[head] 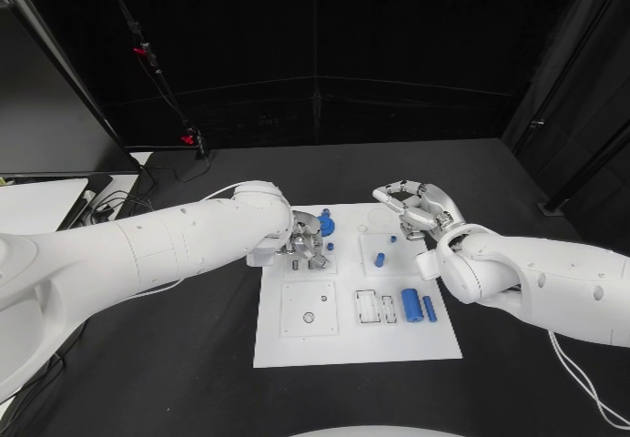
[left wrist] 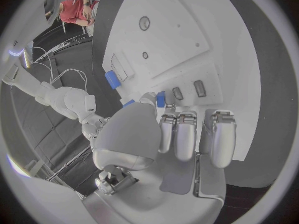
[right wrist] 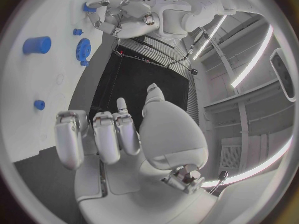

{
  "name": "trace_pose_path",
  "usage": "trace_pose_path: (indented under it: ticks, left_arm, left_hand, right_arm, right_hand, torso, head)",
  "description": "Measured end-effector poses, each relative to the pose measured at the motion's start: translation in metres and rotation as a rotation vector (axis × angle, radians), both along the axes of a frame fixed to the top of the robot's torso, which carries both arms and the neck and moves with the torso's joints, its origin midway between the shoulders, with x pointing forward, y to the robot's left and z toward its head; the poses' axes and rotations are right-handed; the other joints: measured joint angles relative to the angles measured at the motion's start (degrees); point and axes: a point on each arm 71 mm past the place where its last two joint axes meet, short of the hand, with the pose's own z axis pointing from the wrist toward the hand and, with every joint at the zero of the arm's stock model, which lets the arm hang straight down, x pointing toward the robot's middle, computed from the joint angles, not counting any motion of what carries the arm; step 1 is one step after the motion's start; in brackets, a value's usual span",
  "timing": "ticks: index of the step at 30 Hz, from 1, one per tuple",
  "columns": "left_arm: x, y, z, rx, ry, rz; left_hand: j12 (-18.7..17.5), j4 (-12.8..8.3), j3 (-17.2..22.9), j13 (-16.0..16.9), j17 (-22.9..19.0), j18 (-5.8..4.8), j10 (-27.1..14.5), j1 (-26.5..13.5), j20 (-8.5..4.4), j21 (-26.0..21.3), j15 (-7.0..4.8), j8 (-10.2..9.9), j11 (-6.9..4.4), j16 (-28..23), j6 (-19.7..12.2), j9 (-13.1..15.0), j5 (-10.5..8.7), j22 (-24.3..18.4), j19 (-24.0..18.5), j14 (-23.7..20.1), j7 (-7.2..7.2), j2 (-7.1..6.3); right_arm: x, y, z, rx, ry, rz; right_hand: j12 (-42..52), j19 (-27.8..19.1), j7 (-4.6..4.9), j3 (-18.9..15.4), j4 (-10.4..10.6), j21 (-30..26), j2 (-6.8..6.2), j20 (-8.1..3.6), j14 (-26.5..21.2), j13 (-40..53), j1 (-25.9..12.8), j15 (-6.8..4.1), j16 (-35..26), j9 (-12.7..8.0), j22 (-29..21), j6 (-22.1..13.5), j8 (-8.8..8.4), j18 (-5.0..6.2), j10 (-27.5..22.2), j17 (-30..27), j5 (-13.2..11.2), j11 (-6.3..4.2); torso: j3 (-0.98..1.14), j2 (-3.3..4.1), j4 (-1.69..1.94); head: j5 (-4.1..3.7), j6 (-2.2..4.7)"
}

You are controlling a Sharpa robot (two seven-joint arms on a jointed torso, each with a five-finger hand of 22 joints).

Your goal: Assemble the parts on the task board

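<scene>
The white task board (head: 302, 341) lies mid-table. My left hand (head: 309, 248) hovers over its far left part, fingers curled, pinching a small blue part (left wrist: 161, 99) between thumb and fingertip; the right wrist view shows that part (right wrist: 89, 7) at the left hand's (right wrist: 118, 17) fingers. My right hand (head: 418, 211) hangs at the board's far right corner, fingers loosely bent and holding nothing. A blue gear (head: 326, 219) sits near the far edge, a short blue peg (head: 378, 259) stands mid-board, and two blue cylinders (head: 410, 302) lie at the right.
Rectangular slots (head: 370, 307) and a round hole (head: 309, 318) mark the board's near half. A small blue stud (head: 394, 239) stands near my right hand. Black table (head: 157, 364) surrounds the board. Cables and a stand (head: 190, 141) are at the far left.
</scene>
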Motion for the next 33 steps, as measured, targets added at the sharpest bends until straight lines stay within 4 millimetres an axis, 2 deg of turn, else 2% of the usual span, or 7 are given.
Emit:
trace_pose_path:
  ticks: [4,13,18,23,28,31,33]
  left_arm:
    - [0.000,0.001,0.000,-0.007,-0.002,0.000]
    - [-0.001,0.010,0.000,-0.032,-0.014,0.007]
    - [-0.001,0.021,0.002,-0.061,-0.029,0.023]
    - [-0.002,0.034,0.010,-0.093,-0.037,0.051]
    - [-0.005,0.041,0.017,-0.109,-0.026,0.077]
    - [-0.007,0.045,0.018,-0.107,-0.016,0.095]
    - [-0.010,0.049,0.018,-0.100,-0.008,0.110]
  left_hand:
    - [0.21,0.44,3.28,0.05,0.00,0.00,0.08,1.08,0.00,0.00,-0.16,-0.60,-0.08,0.00,0.50,0.00,-0.02,0.00,0.00,0.16,0.50,-1.07]
    - [0.33,2.52,5.43,0.11,0.00,0.00,0.08,1.24,0.00,0.00,0.02,-0.83,-0.09,0.00,0.91,0.00,-0.04,0.00,0.00,-0.03,0.91,-1.24]
    - [0.33,2.82,5.90,0.14,0.00,0.00,0.08,1.26,0.00,0.00,0.02,-0.96,-0.09,0.00,0.91,0.00,-0.17,0.00,0.00,-0.03,0.91,-1.25]
    - [0.33,2.92,6.60,0.17,0.00,0.00,0.29,1.32,0.00,0.00,0.02,-1.28,0.12,0.00,1.32,0.04,-0.23,0.00,0.00,-0.03,1.32,-1.32]
    - [0.32,3.06,7.50,0.17,0.00,0.00,0.29,0.11,0.00,0.00,0.03,-1.60,0.12,0.00,1.61,0.11,-0.26,0.00,0.00,-0.03,1.62,-0.10]
    - [0.33,3.04,7.58,0.23,0.00,0.00,0.29,-0.37,0.00,0.00,0.03,-1.95,0.12,0.00,1.61,1.68,-0.40,0.00,0.00,-0.03,1.62,0.37]
    - [0.37,3.04,7.59,0.23,0.00,0.00,0.28,-0.54,0.00,0.00,0.03,-1.96,0.12,0.00,1.73,1.71,-0.46,0.00,0.00,-0.03,1.74,0.54]
  right_arm:
    - [0.000,0.000,0.000,-0.001,0.001,-0.001]
    - [0.001,0.000,-0.001,-0.002,0.005,-0.003]
    - [0.001,-0.001,-0.001,-0.003,0.008,-0.005]
    - [0.001,-0.002,-0.001,-0.004,0.011,-0.007]
    - [0.001,-0.002,-0.001,-0.005,0.013,-0.008]
    - [0.001,-0.002,-0.001,-0.005,0.014,-0.008]
    - [0.001,-0.002,-0.001,-0.005,0.015,-0.008]
  right_hand:
    - [0.00,0.00,0.00,0.00,0.00,0.00,0.00,0.00,0.00,0.00,0.00,0.00,0.00,0.00,0.00,0.00,0.00,0.00,0.00,0.00,0.00,0.00]
    - [0.00,0.00,0.00,0.00,0.00,0.00,0.00,0.00,0.00,0.00,0.00,0.00,0.00,0.01,0.00,0.00,0.00,0.00,0.00,0.00,0.00,0.00]
    - [0.00,0.00,0.00,0.00,0.00,0.00,0.00,0.00,0.00,0.00,0.00,0.00,0.00,0.01,0.00,0.00,0.00,0.00,0.00,0.00,0.00,0.00]
    - [0.00,0.00,0.00,0.00,0.00,0.00,0.00,0.00,0.00,0.00,0.00,0.00,0.00,0.01,0.00,0.00,0.00,0.00,0.00,0.00,0.00,0.00]
    - [0.00,0.00,0.00,0.00,0.00,0.00,0.00,0.00,0.00,0.00,0.00,0.00,0.00,-0.06,0.00,0.00,0.00,0.00,0.00,-0.01,0.00,0.00]
    - [0.00,0.00,0.00,0.00,0.00,0.00,0.00,0.00,0.00,0.00,0.00,0.00,0.00,-0.06,0.00,0.00,0.00,0.00,0.00,-0.01,0.00,0.00]
    - [0.00,0.00,0.00,0.00,0.00,0.00,0.00,0.00,0.00,0.00,0.00,0.00,0.00,-0.06,0.00,0.00,0.00,0.00,0.00,-0.01,0.00,0.00]
  torso:
    - [0.00,0.00,0.00]
    - [0.01,-0.01,0.03]
    - [0.02,-0.01,0.05]
    - [0.05,-0.02,0.10]
    - [0.08,-0.04,0.10]
    - [0.08,-0.04,0.10]
    - [0.07,-0.04,0.08]
  head:
    - [-0.02,0.15]
    - [-0.10,0.86]
    - [-0.09,1.50]
    - [0.11,1.75]
    - [0.17,1.76]
    - [0.21,1.71]
    - [0.25,1.73]
